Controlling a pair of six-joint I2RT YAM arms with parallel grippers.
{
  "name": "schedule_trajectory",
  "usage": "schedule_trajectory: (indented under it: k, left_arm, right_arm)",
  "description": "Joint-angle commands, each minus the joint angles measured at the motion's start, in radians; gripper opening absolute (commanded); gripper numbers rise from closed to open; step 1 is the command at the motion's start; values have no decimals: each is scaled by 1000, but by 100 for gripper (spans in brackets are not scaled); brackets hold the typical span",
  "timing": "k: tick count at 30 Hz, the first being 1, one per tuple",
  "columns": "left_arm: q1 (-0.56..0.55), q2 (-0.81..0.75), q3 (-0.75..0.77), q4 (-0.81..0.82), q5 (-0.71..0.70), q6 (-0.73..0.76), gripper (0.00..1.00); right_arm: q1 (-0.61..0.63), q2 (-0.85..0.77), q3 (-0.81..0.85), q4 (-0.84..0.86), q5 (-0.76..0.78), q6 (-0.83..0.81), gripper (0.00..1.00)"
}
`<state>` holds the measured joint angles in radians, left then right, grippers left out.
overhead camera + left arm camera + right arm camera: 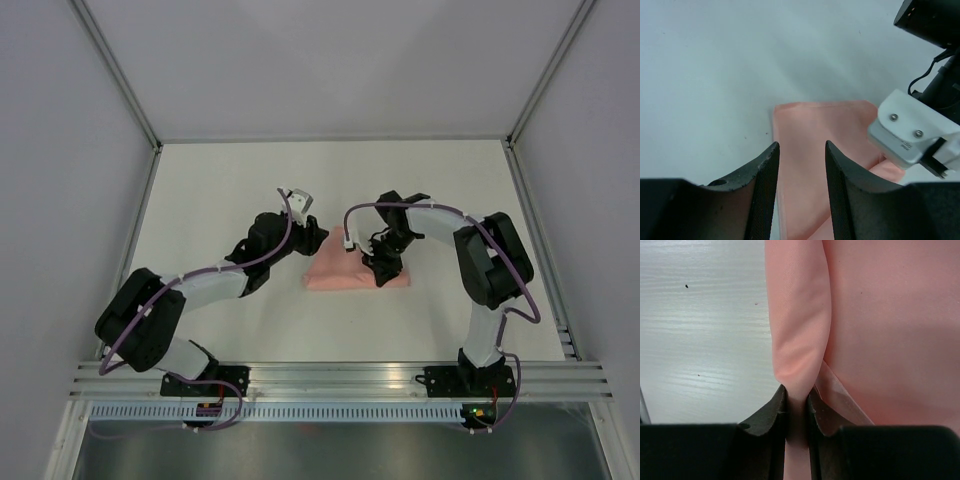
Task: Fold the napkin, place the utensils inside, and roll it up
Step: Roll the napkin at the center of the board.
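Note:
The pale pink napkin lies folded in the middle of the table; it also shows in the left wrist view and the right wrist view. My right gripper is shut on a rolled edge of the napkin, with cloth pinched between the fingertips. My left gripper is open at the napkin's far left corner, its fingers well above the table and holding nothing. No utensils show in any view.
The white table is enclosed by grey walls and metal frame posts. The right arm's white wrist camera housing hangs close to my left gripper. An aluminium rail runs along the near edge.

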<state>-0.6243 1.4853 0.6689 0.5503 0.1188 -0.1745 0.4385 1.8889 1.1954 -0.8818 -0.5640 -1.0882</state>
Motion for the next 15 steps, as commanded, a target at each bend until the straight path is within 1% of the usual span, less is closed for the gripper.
schedule_trajectory:
  k: [1,2,6,8,9,11,12,13,15]
  left_arm:
    - [2,-78,-35,99,-114,-37,47]
    - [0,-107,-46,109,-152,-27,47]
    - [-21,-157,-115,146,-192,21,47]
    - [-38,-163,-140,169,-221,70,47]
    - [-66,-160,-166,207,-235,95,47]
    - [-104,-145,-187,246,-269,188,47]
    - [-148,-125,-193,258,-286,237,47]
    - [-166,-109,-195,261,-295,292,47]
    - [-213,-79,-198,266,-300,332,48]
  right_arm:
    - [3,176,41,-81,108,43,0]
    - [2,191,56,-95,107,50,1]
    - [0,272,121,-138,108,82,0]
    - [-6,300,162,-155,105,80,1]
    - [-9,327,176,-176,104,76,0]
    - [-11,372,223,-195,105,73,0]
    - [-14,389,245,-232,98,67,0]
    - [-17,401,285,-246,96,68,0]
    - [-23,436,319,-275,95,76,0]
